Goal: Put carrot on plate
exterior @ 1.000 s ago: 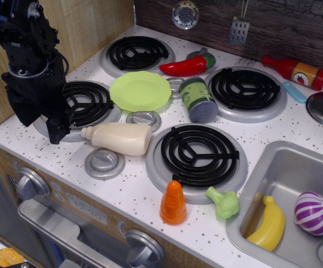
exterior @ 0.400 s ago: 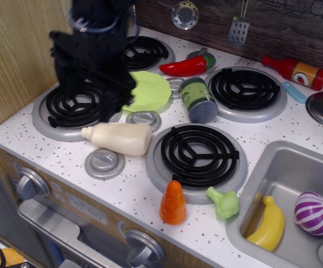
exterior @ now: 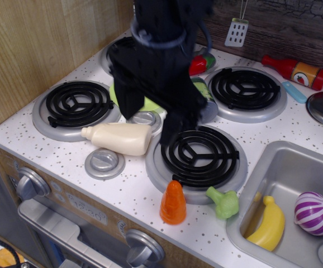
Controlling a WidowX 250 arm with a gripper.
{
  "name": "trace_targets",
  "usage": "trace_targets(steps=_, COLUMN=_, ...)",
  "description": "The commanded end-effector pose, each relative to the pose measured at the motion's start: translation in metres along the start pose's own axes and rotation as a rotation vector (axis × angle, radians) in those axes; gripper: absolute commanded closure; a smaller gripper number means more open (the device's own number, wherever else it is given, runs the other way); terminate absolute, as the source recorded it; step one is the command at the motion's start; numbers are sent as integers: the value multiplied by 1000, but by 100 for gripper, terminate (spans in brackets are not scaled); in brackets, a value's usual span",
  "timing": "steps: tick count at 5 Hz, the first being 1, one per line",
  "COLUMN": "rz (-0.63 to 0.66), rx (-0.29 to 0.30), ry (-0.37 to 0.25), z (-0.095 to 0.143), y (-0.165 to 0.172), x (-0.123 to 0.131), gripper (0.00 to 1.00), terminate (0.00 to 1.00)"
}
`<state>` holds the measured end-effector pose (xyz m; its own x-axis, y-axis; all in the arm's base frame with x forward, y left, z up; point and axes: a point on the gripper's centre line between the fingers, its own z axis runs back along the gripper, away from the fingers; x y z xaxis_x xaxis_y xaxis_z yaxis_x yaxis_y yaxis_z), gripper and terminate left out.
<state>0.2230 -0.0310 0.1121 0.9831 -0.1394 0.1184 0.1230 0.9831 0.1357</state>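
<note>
The carrot (exterior: 173, 202), a glossy orange cone, stands upright near the counter's front edge, just in front of the front middle burner (exterior: 198, 155). The lime-green plate (exterior: 149, 105) is mostly hidden behind my arm; only slivers of its rim show. My black gripper (exterior: 151, 120) hangs above the counter between the plate and the front middle burner, behind and a little left of the carrot and well apart from it. Its two fingers (exterior: 175, 129) point down, spread apart and empty.
A cream bottle (exterior: 119, 138) lies left of the burner, with a grey disc (exterior: 104, 163) in front of it. A green broccoli (exterior: 224, 202) sits right of the carrot. The sink (exterior: 273, 162) holds a banana (exterior: 269, 224) and a purple onion (exterior: 313, 213). A red chili (exterior: 199, 64) lies behind the arm.
The arm has swept from the far left edge rightward across the left burner and plate, and now stands over the middle of the counter. The carrot and the other objects have not moved.
</note>
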Motion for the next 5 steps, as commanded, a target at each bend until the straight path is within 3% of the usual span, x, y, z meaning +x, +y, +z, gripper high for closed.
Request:
trace_targets(steps=1, rz=15, rx=-43, ry=-59, z=-16, y=-22, x=3, gripper=0, terminate=0)
trace_targets(steps=3, rz=59, rx=-98, ry=-121, z=-37, y=-44, x=3, gripper=0, terminate=0)
trace_targets(steps=4, rz=88, rx=-100, ry=-138, z=-51, y=-48, x=0, gripper=0, terminate=0)
trace_targets(steps=5, rz=105, rx=-58, ry=-110, z=-60, y=-47, x=-2, gripper=0, terminate=0)
